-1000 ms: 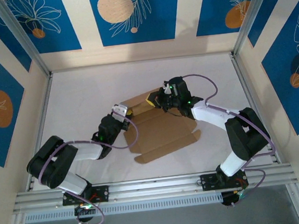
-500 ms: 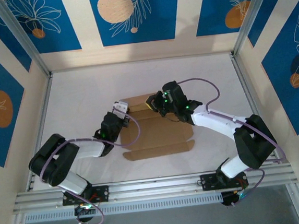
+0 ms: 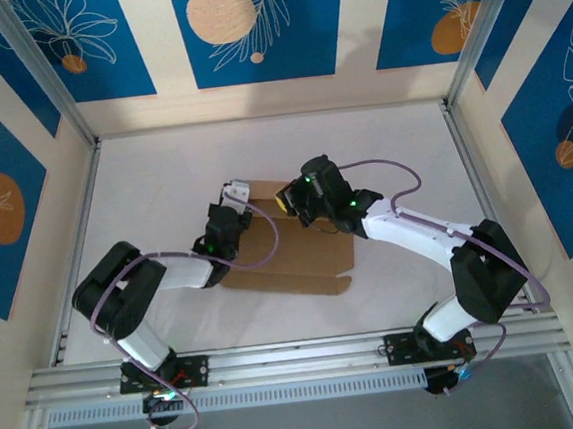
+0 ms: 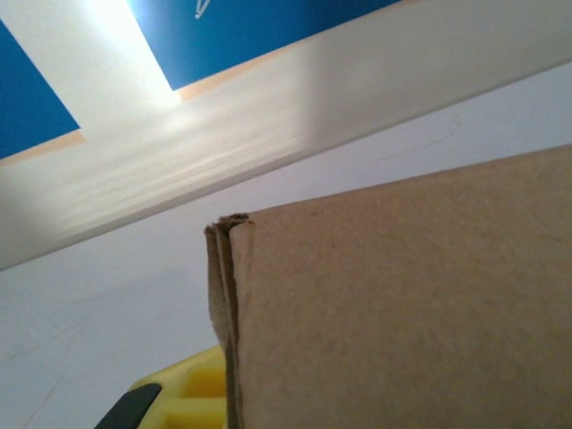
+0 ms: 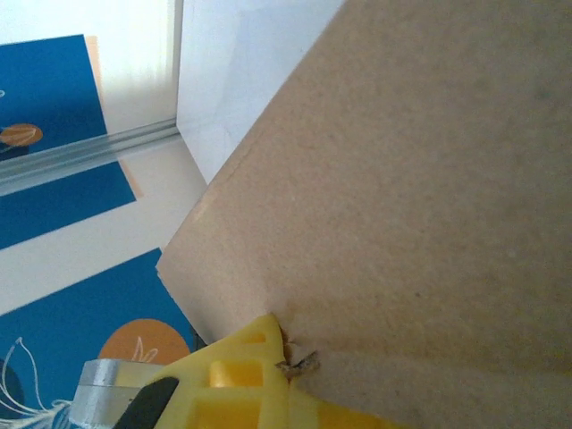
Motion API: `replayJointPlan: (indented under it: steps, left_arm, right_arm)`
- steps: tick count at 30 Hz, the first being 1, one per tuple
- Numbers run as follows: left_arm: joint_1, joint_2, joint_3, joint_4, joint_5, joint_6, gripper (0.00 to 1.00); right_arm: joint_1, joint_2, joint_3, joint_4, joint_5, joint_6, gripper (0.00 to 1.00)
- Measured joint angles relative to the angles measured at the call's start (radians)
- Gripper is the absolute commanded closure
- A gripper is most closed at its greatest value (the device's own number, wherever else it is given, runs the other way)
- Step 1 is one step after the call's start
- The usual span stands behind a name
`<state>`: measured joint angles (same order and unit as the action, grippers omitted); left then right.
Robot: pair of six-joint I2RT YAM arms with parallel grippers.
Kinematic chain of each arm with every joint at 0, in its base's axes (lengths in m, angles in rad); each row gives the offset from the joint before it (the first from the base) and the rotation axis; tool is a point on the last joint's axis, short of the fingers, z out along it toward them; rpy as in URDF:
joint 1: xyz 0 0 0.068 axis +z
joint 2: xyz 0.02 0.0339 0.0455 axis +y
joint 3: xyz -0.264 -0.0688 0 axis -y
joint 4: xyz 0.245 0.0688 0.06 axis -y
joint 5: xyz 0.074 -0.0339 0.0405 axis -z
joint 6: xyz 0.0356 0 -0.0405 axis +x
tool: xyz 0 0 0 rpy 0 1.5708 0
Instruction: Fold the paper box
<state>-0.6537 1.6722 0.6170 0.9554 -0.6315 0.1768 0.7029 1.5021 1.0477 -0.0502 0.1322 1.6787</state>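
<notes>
The paper box (image 3: 305,258) is a plain brown cardboard sheet lying partly folded in the middle of the white table. My left gripper (image 3: 233,203) is at its far left corner. In the left wrist view the doubled cardboard edge (image 4: 223,295) stands right against my yellow finger (image 4: 188,393), and the panel hides the other finger. My right gripper (image 3: 291,198) is shut on the box's far edge. In the right wrist view its yellow finger (image 5: 237,375) presses into the cardboard (image 5: 429,179) beside a small tear.
White walls with blue leaf-print panels enclose the table (image 3: 163,175) on three sides. An aluminium rail (image 3: 299,354) carrying both arm bases runs along the near edge. Purple cables loop over both arms.
The cardboard has shifted left and turned a little clockwise. My left gripper came in to its far left corner and closed there. My right gripper stayed roughly in place on the far edge.
</notes>
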Motion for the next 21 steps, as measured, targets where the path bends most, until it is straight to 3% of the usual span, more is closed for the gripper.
replayJointPlan:
  steps: [9,14,21]
  left_arm:
    - [-0.040,0.095,0.045,0.132,-0.159,0.068,1.00]
    - [-0.042,0.074,0.037,0.098,-0.116,0.027,0.77]
    - [-0.031,-0.070,0.000,-0.145,0.054,-0.100,0.48]
  right_arm:
    - [-0.005,0.038,0.067,-0.065,0.003,0.047,0.96]
    - [-0.020,0.039,0.087,-0.111,-0.010,0.039,0.96]
    - [-0.083,0.042,0.097,-0.191,-0.067,-0.018,0.92]
